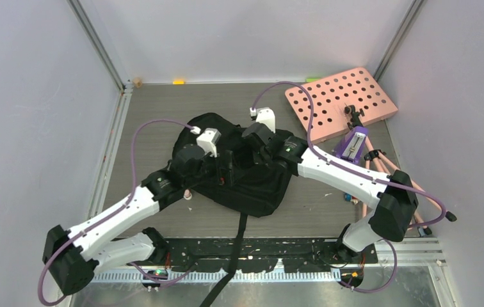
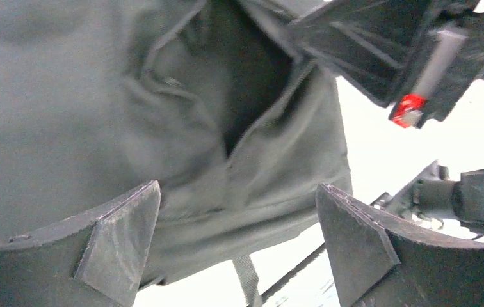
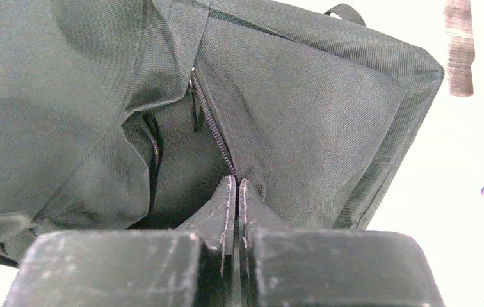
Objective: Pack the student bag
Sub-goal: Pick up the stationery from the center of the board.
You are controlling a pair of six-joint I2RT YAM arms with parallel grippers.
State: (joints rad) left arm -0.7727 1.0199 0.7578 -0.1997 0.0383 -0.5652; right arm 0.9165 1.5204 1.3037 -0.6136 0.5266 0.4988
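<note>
The large black fabric backpack (image 1: pixel 252 185) lies mid-way across the grey desk (image 1: pixel 143 109), with the left fingers (image 2: pixel 124 236) spread wide open above it and the right fingers (image 3: pixel 223 204) pressed closed at its zipper (image 3: pixel 214 128).

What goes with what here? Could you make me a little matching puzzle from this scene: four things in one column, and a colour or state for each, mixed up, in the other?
Things:
1. student bag
2. board with round holes
3. left gripper
4. right gripper

Colour or state:
A. pressed shut, tips at the zipper
B. pink
C. spread wide apart
D. black

Pairs: 1-D, 2-B, 3-C, 4-A.
</note>
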